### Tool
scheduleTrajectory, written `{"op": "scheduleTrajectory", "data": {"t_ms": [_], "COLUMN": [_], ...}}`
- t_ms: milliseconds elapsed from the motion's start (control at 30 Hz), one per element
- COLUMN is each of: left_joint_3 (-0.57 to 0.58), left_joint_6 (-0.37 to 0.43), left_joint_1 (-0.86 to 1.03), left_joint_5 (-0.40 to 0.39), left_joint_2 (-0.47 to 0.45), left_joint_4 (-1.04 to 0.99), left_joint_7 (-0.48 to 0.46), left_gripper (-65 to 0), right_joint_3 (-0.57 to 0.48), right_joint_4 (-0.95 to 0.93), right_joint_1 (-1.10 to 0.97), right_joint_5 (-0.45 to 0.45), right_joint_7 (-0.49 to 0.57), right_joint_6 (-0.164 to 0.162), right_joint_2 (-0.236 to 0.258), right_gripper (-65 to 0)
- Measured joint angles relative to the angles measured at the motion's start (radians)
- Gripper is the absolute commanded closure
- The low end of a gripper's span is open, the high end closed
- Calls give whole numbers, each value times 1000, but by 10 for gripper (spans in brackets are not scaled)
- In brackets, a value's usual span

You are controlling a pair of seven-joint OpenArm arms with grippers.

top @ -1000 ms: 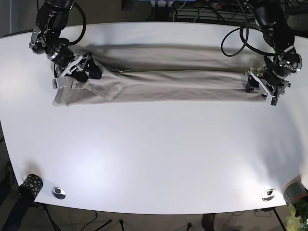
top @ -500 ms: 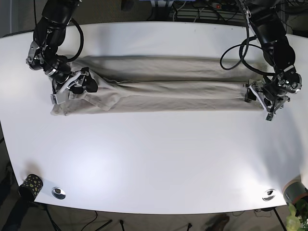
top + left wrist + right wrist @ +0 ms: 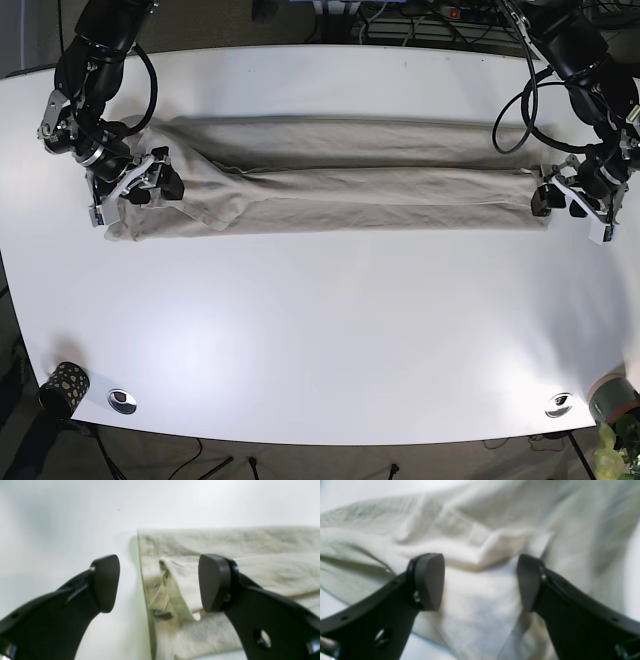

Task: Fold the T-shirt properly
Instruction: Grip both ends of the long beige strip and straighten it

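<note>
The beige T-shirt (image 3: 330, 175) lies on the white table (image 3: 320, 330) as a long, narrow band folded lengthwise, running left to right. My left gripper (image 3: 562, 199) sits at the band's right end, open. In the left wrist view the left gripper (image 3: 160, 583) straddles the shirt's (image 3: 237, 545) layered end edge, one finger (image 3: 105, 583) over bare table. My right gripper (image 3: 138, 189) is at the band's left end, also open. In the right wrist view the right gripper (image 3: 480, 580) hovers over rumpled shirt cloth (image 3: 480, 537), its fingers (image 3: 430, 581) holding nothing.
A patterned cup (image 3: 65, 388) and a metal disc (image 3: 122, 400) sit at the table's front left corner. Another disc (image 3: 558, 404) and a grey pot (image 3: 612, 400) are at the front right. Cables (image 3: 420, 25) run behind the far edge.
Both grippers have risen and backed outward off the shirt's ends, the left one rightward, the right one leftward and forward. The shirt's band has settled flat on the table.
</note>
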Motion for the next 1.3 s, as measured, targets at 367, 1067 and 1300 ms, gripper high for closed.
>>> {"op": "scheduleTrajectory", "data": {"t_ms": [367, 1067, 1300], "left_joint_3": [-20, -55, 17], "left_joint_6": [1, 4, 4], "left_joint_1": [131, 279, 193], "left_joint_5": [-252, -500, -454], "left_joint_2": [-63, -115, -109], "left_joint_4": [0, -34, -151], "left_joint_7": [5, 2, 4], "left_gripper": [-464, -465, -465], "right_joint_3": [-1, -2, -2], "right_joint_4": [148, 145, 145], "right_joint_1": [3, -22, -22], "right_joint_5": [18, 14, 13], "right_joint_7": [-62, -71, -72], "right_joint_6": [8, 8, 8], "right_joint_2": [0, -12, -12], "right_gripper": [-438, -438, -438]}}
